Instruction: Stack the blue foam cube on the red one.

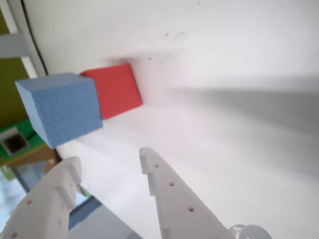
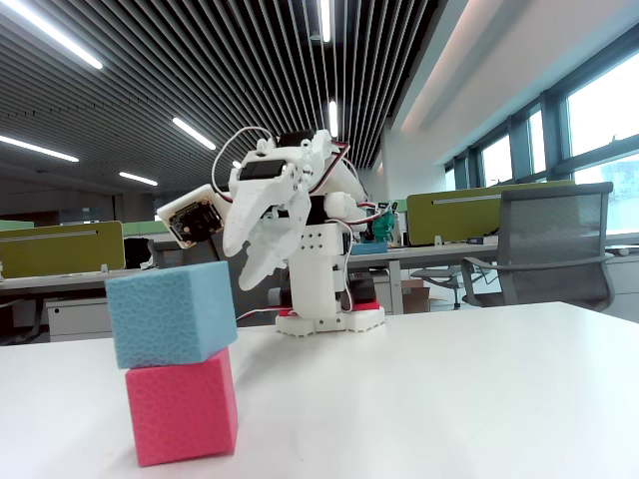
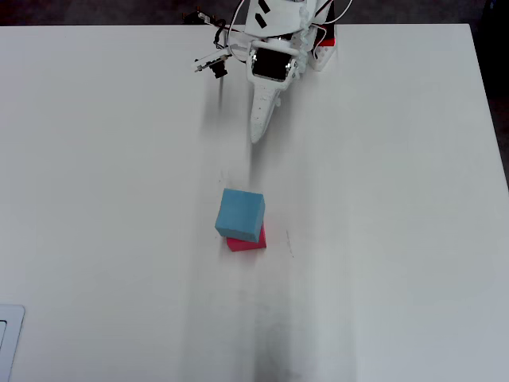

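The blue foam cube (image 2: pixel 170 311) rests on top of the red one (image 2: pixel 182 407), slightly offset and turned. From above, the blue foam cube (image 3: pixel 240 215) covers most of the red one (image 3: pixel 248 242). The wrist view shows the blue foam cube (image 1: pixel 62 107) against the red one (image 1: pixel 117 89). My gripper (image 1: pixel 109 158) is open with nothing between its white fingers, and it is drawn back from the stack. It hangs raised near the arm's base in the fixed view, gripper (image 2: pixel 250 267), and points toward the cubes in the overhead view, gripper (image 3: pixel 258 134).
The white table (image 3: pixel 382 239) spreads wide around the stack. The arm's base (image 2: pixel 329 319) stands at the table's far edge with loose wires (image 3: pixel 211 64) beside it. A pale flat object (image 3: pixel 8 342) sits at the lower left edge.
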Controlling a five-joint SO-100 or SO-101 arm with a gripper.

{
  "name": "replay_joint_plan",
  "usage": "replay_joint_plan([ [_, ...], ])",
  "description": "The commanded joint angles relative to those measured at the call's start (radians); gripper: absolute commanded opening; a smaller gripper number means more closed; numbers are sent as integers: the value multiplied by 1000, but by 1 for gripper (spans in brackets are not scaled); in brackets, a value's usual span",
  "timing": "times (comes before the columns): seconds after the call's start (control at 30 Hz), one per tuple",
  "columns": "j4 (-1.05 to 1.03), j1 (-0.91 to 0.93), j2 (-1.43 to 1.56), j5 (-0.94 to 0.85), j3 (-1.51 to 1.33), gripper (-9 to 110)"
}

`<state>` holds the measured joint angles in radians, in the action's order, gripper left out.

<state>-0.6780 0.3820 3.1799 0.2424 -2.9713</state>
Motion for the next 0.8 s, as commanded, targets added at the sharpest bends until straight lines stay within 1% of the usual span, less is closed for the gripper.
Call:
replay_joint_plan([
  [0.0, 17, 2, 6, 5, 5, 14],
  [0.27, 15, -3, 6, 5, 5, 14],
  [0.53, 25, -21, 6, 5, 2, 22],
  [0.77, 25, -21, 6, 5, 2, 22],
])
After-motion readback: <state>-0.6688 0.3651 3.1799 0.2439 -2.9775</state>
